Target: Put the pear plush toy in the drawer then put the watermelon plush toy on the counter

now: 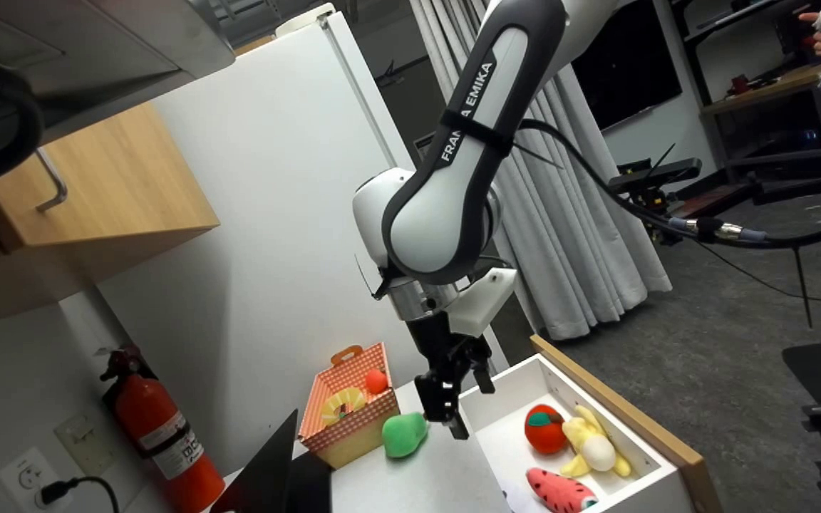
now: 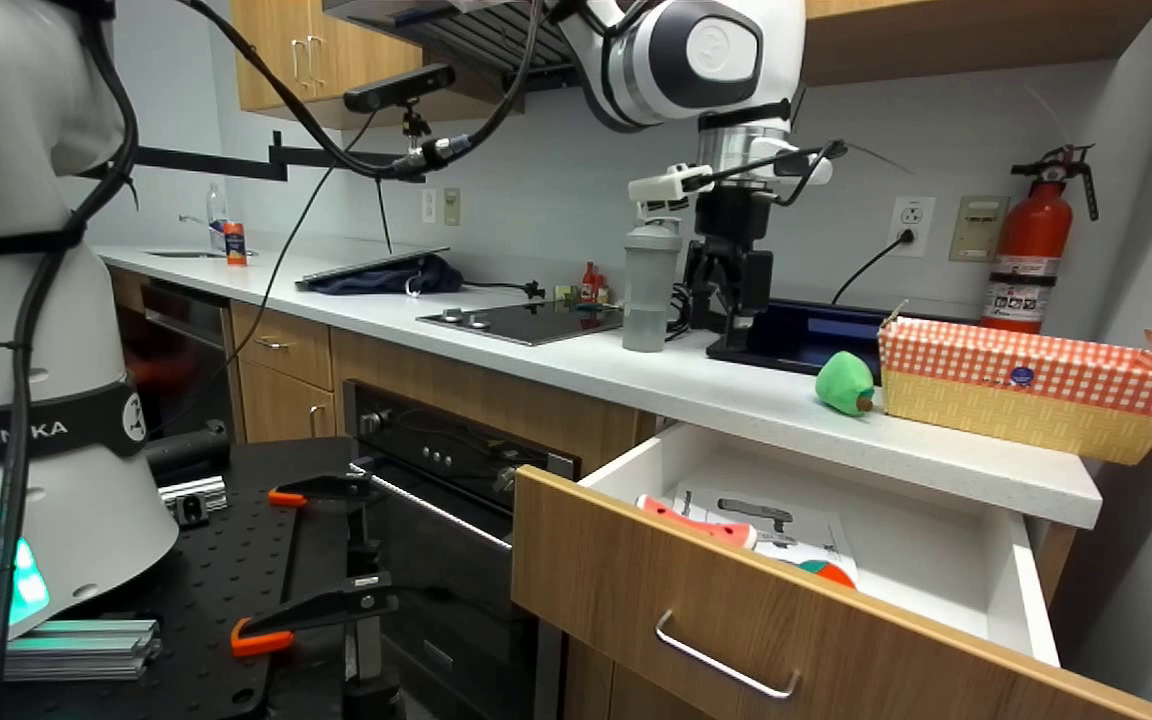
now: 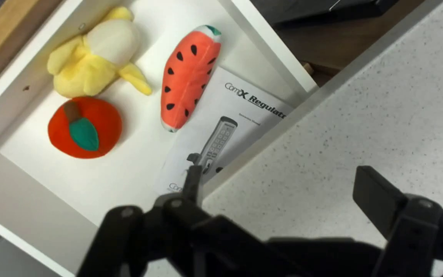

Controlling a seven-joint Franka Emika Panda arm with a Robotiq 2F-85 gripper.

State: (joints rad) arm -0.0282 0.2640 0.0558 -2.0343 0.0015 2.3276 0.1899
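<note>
The green pear plush toy (image 1: 404, 435) lies on the white counter (image 1: 417, 488) beside a basket; it also shows in an exterior view (image 2: 845, 383). It is out of the wrist view. The watermelon plush toy (image 3: 190, 79), a red wedge with black seeds, lies inside the open drawer (image 2: 836, 625), partly on a paper manual. It also shows in both exterior views (image 1: 560, 490) (image 2: 701, 524). My gripper (image 3: 279, 173) is open and empty, pointing down above the counter (image 3: 321, 130) near the drawer side. In an exterior view my gripper (image 1: 473, 412) is apart from the pear.
The drawer also holds a red round toy (image 3: 58, 132), a yellow banana toy (image 3: 114, 42) and the manual (image 3: 221, 134). On the counter are a checked basket (image 2: 1026, 420), a dark tray (image 2: 821, 340) and a bottle (image 2: 646, 300). A fire extinguisher (image 2: 1026, 240) stands behind.
</note>
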